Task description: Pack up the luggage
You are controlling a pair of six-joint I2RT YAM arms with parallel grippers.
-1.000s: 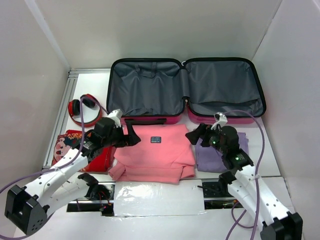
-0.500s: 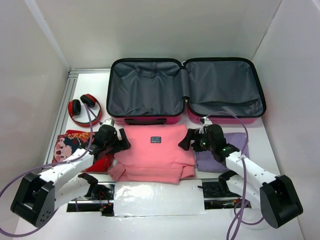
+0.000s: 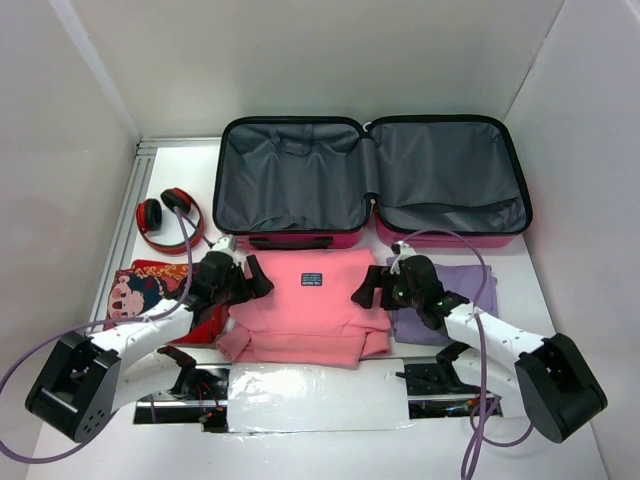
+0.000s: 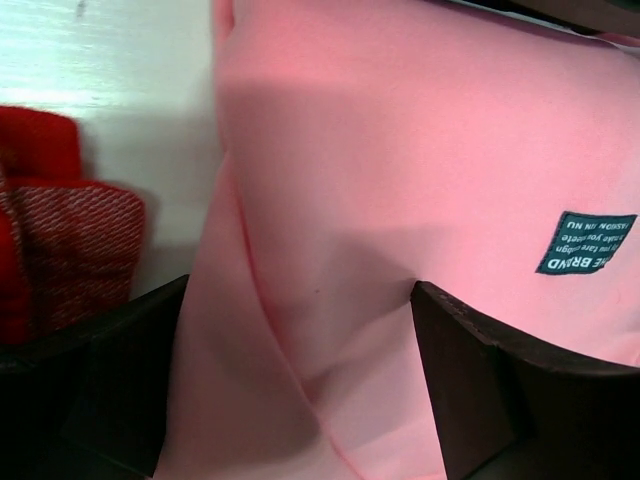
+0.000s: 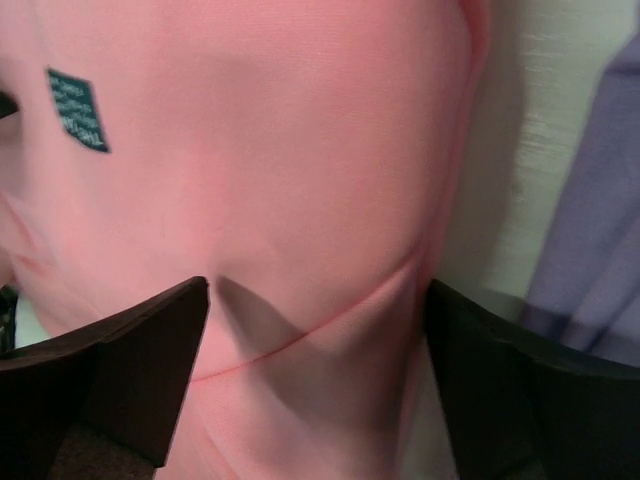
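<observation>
The luggage (image 3: 290,180) lies open at the back of the table, both grey-lined halves up and empty, its pink shell edge facing me. A folded pink garment (image 3: 305,305) with a small teal label lies in front of it. My left gripper (image 3: 250,284) is open and low over the garment's left edge, with pink fabric (image 4: 400,150) between the spread fingers (image 4: 480,380). My right gripper (image 3: 368,291) is open and low over the garment's right edge, its fingers (image 5: 130,360) straddling the pink fabric (image 5: 270,150).
Red headphones (image 3: 165,218) lie at the left. A red cartoon pouch (image 3: 135,290) and a red cloth (image 3: 205,322), also in the left wrist view (image 4: 60,230), lie beside the pink garment. A folded purple garment (image 3: 450,290) lies to its right (image 5: 600,220). White walls enclose the table.
Both grippers have come down, the right one also moving inward, from above the table to the left and right edges of the pink garment. The garment has not moved.
</observation>
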